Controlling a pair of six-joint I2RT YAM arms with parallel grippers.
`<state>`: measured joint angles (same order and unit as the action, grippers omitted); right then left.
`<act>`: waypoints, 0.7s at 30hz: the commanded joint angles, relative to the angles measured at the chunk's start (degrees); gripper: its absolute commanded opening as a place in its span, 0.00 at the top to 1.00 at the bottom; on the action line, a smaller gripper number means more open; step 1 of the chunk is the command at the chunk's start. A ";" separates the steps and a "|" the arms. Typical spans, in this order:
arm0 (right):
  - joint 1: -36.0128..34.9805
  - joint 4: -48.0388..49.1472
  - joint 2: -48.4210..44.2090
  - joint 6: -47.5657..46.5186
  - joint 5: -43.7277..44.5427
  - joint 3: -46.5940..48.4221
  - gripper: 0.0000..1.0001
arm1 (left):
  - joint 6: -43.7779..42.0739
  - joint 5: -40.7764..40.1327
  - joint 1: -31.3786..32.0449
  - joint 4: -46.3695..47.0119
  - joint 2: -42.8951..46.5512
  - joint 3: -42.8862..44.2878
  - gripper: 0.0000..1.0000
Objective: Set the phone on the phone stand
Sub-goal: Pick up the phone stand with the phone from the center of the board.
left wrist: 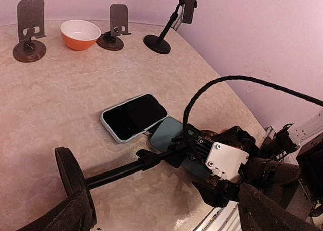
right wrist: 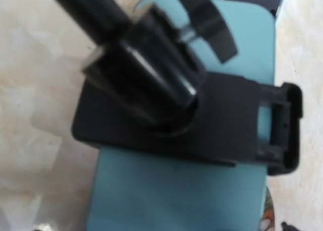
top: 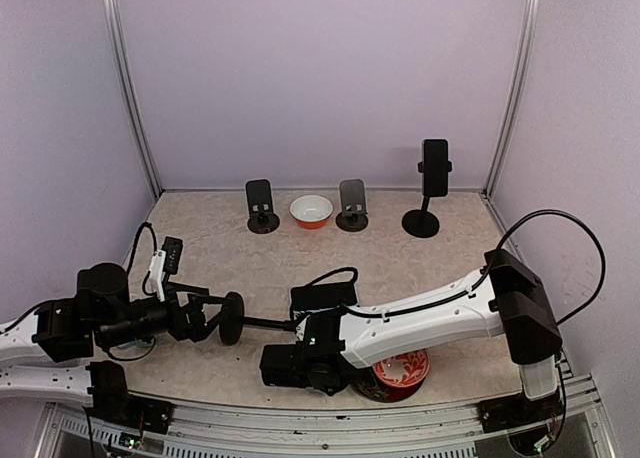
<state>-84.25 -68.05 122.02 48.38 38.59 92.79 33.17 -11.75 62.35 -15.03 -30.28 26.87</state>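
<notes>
Phone stand [left wrist: 116, 173] is lying flat near the table's [top: 200, 243] front edge, its clamp [right wrist: 202, 125] on the teal phone [left wrist: 164, 135], dark-screen phone [left wrist: 133, 117] just beside. Left gripper [left wrist: 164, 198] gapes open by the stand's base, right gripper [top: 310, 338] spread wide over the clamp

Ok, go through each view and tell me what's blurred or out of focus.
Top external: sharp and evenly lit, only soft shadows. Left wrist: the dark-screen phone is crisp; its own gripper fingers at the bottom edge are soft. Right wrist: too close, so the stand clamp and teal phone are blurred.
</notes>
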 commanded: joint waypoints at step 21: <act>2.66 4.93 1.62 -2.10 3.07 -2.00 0.11 | 0.48 0.94 -0.39 0.97 1.80 -1.35 0.01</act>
<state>-82.17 -63.96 122.78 46.50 39.33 88.75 33.36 -11.18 62.35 -15.00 -29.15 26.28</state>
